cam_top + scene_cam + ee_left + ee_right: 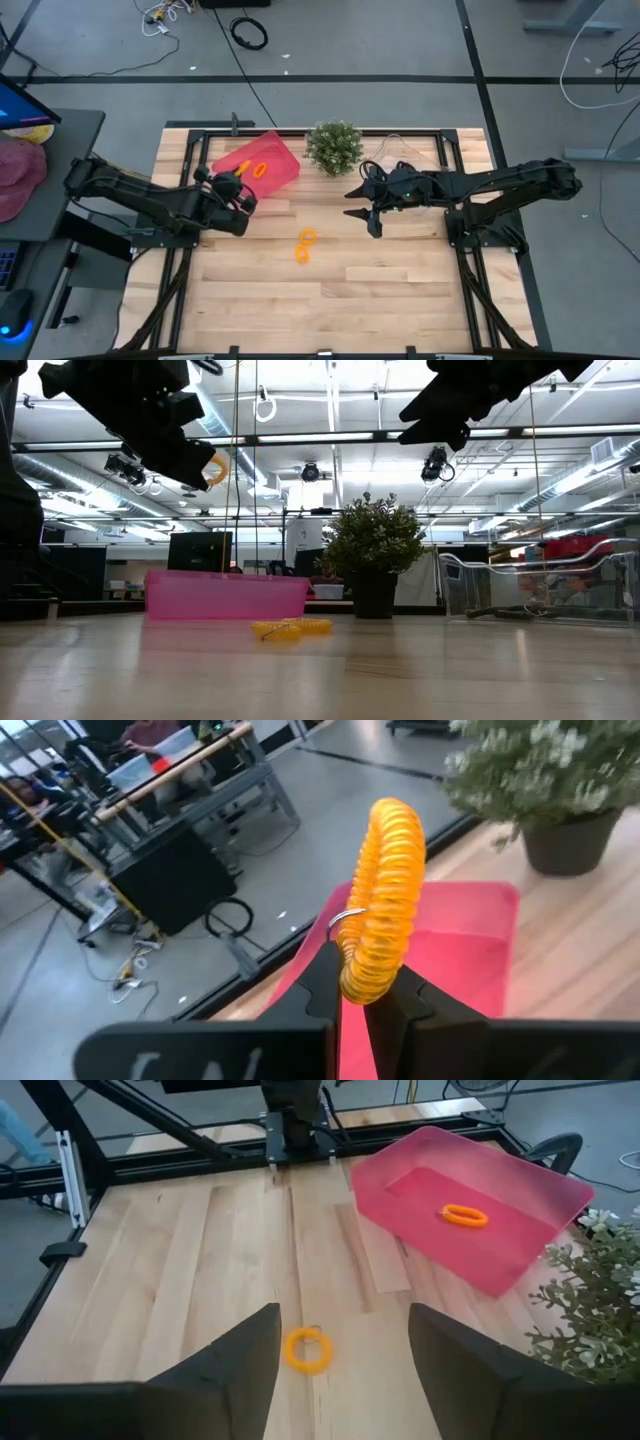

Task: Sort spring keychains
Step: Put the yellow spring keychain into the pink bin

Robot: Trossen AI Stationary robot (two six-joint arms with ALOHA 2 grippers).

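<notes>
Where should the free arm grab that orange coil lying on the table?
The orange coil lies flat on the bare wood, so coming straight down from above looks best, pinching one side of the ring across its coiled band. The right tool hangs open nearby; the left tool already holds another coil.

Orange spring keychains (306, 244) lie mid-table; another (383, 900) is held upright.

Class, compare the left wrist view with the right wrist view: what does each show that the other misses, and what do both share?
Only the left wrist view shows the left end effector pinching an orange spring keychain. Only the right wrist view shows the open right end effector, an orange keychain on the table, and another lying inside the bin. Both show the pink bin and potted plant.
</notes>
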